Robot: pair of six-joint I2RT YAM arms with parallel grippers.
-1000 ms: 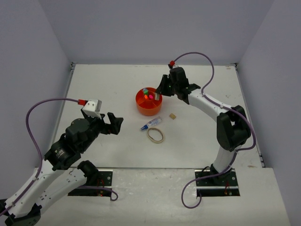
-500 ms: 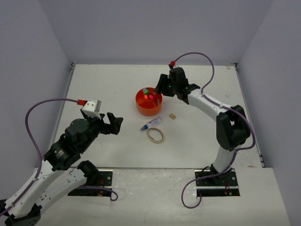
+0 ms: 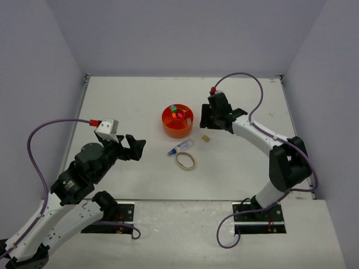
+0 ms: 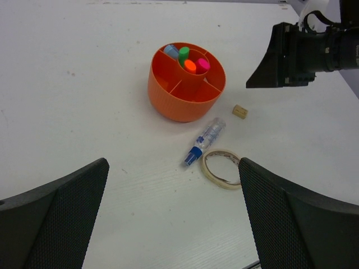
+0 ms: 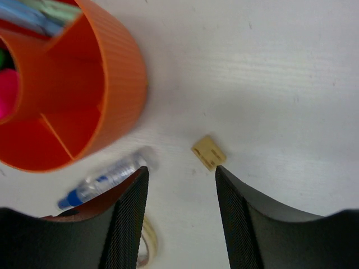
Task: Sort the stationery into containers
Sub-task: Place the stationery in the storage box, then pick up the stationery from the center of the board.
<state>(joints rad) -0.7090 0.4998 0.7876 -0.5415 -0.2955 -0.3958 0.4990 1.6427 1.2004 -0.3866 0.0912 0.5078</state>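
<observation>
- The counter (image 3: 134, 106) is white and matte, enclosed on three sides by plain pale grey walls (image 3: 185, 33).
- The round orange desk organizer (image 4: 168, 95) stands upright near the middle of the counter.
- Its centre cup holds three highlighters standing on end: pink cap (image 4: 203, 64), orange cap (image 4: 190, 66), green cap (image 4: 183, 54).
- Pastel mini markers (image 4: 171, 51) stand in the far ring compartment. The near ring compartments appear bare, though the left wrist view does not reach their floors.
- A small clear bottle with a blue cap (image 4: 204, 142) lies flat on the counter just in front of the organizer, apart from it.
- A roll of tan tape lies flat beside the bottle's blue cap; whether they touch cannot be told.
- One small tan block (image 5: 208, 152) lies on the counter to the right of the organizer, clear of its wall.
- The right end effector (image 3: 205, 120) is just to the right of the organizer. Its fingers (image 5: 126, 224) are about half open and hold nothing. In the right wrist view the block sits in the gap between them, untouched.
- The left end effector (image 3: 136, 147) is well apart from every item, over the counter's left side. Its fingers (image 4: 61, 213) are spread fully and it is empty.
</observation>
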